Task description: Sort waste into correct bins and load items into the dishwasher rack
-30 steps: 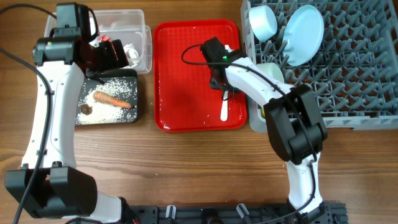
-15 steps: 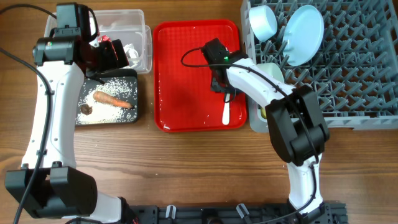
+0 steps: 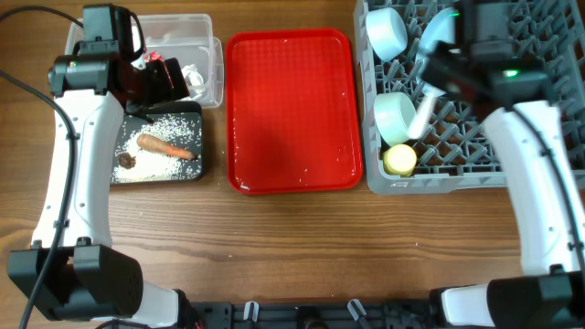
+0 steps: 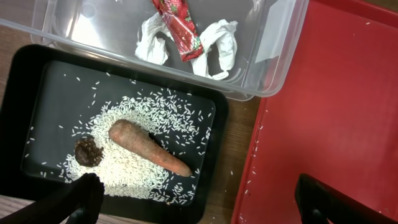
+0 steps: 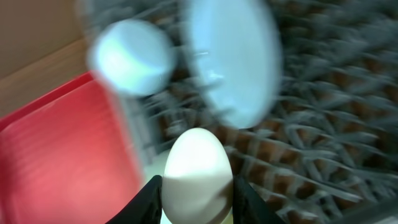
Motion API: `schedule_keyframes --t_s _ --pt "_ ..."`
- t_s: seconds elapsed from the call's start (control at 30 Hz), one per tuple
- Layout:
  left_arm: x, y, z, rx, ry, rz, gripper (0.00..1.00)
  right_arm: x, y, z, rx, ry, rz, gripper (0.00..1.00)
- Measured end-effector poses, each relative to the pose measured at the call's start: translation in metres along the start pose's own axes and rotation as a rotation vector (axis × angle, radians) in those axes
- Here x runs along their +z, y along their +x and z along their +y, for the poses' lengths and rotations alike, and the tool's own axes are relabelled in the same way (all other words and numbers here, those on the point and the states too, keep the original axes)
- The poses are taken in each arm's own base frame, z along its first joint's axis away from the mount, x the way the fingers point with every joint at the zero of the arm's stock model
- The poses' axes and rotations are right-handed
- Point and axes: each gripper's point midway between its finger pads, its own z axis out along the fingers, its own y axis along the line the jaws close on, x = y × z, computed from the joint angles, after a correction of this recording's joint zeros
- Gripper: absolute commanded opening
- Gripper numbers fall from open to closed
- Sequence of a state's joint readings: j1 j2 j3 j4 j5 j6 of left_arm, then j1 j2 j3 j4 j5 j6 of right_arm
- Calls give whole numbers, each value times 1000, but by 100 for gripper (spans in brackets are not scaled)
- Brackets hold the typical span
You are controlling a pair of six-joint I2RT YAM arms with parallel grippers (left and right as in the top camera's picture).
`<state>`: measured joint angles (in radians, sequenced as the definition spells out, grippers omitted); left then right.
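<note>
Nearest the right wrist cam, the white spoon (image 5: 196,168) was pinched in the right gripper (image 5: 198,208), which was closed snugly on it, with the spoon's bowl end stuck out past the fingertips. Everything past that was smeared with blur, but the light-blue bowl (image 5: 130,56) and light-blue plate (image 5: 233,62) could be made out propped in the grey rack (image 5: 311,143), with the red serving tray (image 5: 56,162) off to one side. From overhead, the spoon was seen held over the rack just beside the pale-green bowl (image 3: 395,116), with the yellow cup (image 3: 399,160) near it. On the other side, the left gripper (image 4: 199,186) was spread wide with nothing in it, hung over the black tray (image 4: 37,81). The rice (image 4: 143,124), the sausage-shaped piece (image 4: 146,146) and the dark lump (image 4: 89,151) were laid there. Farther back, the red wrapper (image 4: 180,28) and crumpled paper (image 4: 217,43) were sat in the clear tub (image 4: 273,62).
</note>
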<state>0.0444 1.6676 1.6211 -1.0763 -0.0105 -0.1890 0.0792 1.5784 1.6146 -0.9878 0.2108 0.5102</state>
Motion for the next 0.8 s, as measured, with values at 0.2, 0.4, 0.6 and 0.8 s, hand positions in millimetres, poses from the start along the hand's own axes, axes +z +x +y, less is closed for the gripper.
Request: schedule_keyframes --t_s 0.2,0.4,0.6,0.8 --pt "0 0 0 0 0 0 100 44 -6 -120 454 267 85 38" --pt "0 0 0 0 0 0 100 79 16 -119 604 325 164 53" --pt "0 0 0 0 0 0 100 53 14 -69 252 0 252 100" --pt "0 0 0 0 0 0 100 -147 22 6 -113 -451 -37 100"
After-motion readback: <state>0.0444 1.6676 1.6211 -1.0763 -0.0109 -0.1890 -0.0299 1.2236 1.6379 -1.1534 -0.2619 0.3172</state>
